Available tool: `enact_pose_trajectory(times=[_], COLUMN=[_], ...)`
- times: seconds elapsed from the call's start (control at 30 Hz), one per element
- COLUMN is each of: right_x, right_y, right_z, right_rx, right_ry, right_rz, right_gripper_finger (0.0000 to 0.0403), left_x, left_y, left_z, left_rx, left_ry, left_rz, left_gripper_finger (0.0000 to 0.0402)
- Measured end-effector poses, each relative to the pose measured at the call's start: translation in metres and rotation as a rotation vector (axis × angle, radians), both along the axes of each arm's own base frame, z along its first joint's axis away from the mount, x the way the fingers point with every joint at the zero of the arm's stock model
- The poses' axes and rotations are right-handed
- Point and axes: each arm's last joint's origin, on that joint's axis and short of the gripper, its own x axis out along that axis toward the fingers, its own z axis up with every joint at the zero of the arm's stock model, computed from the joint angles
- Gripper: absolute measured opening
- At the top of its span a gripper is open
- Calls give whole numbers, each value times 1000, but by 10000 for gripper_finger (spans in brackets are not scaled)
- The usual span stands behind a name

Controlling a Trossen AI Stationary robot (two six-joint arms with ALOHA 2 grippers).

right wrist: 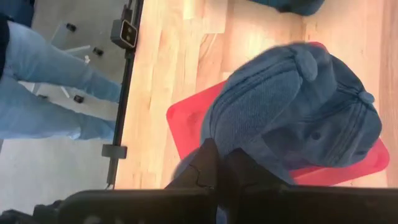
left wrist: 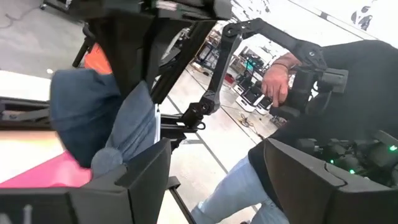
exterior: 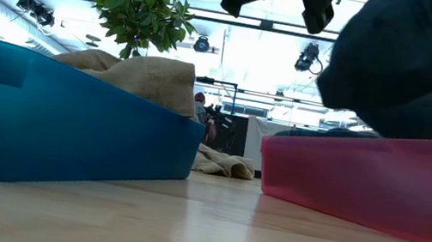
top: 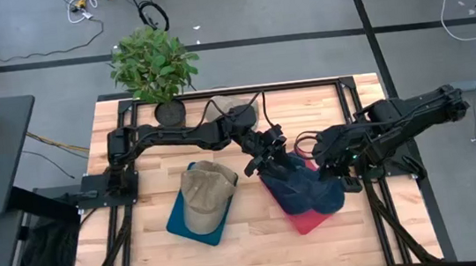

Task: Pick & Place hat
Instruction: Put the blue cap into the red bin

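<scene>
A dark blue hat (top: 306, 188) hangs over the red tray (top: 311, 223) at the table's right middle, with my right gripper (right wrist: 214, 165) shut on it. My left gripper (top: 267, 152) reaches in level from the left and stands open just beside the hat (left wrist: 87, 118), with nothing between its fingers. I cannot tell whether one finger still brushes the cloth. In the low view the hat (exterior: 416, 66) bulges above the red tray's wall (exterior: 363, 183). A tan hat (top: 205, 194) lies in the blue tray (top: 181, 223). My right gripper pinches the blue hat's edge (right wrist: 249, 155) between its two shut fingers, coming slanting down from the table's right side. The crown (right wrist: 311, 99) hangs away below the fingers over the red tray. Whether the hat's underside rests in the tray is hidden by the hat itself.
A potted plant (top: 153, 67) stands at the far edge, with another tan hat (top: 235, 108) lying beside it. A person in jeans (right wrist: 43, 81) stands just off the table's near side, one hand (left wrist: 277, 78) raised. Bare wood shows at the near edge (top: 260, 255).
</scene>
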Motion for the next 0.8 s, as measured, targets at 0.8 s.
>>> enact_pose_trajectory(times=[0.8], right_x=[25], right_y=[10], right_z=[-13], right_rx=[122], right_ry=[-104], right_rz=[45], right_gripper_finger=[0], left_x=[-83], left_y=[13], left_z=[85], left_rx=[382], left_ry=[-55], left_rz=[210], left_gripper_finger=[164])
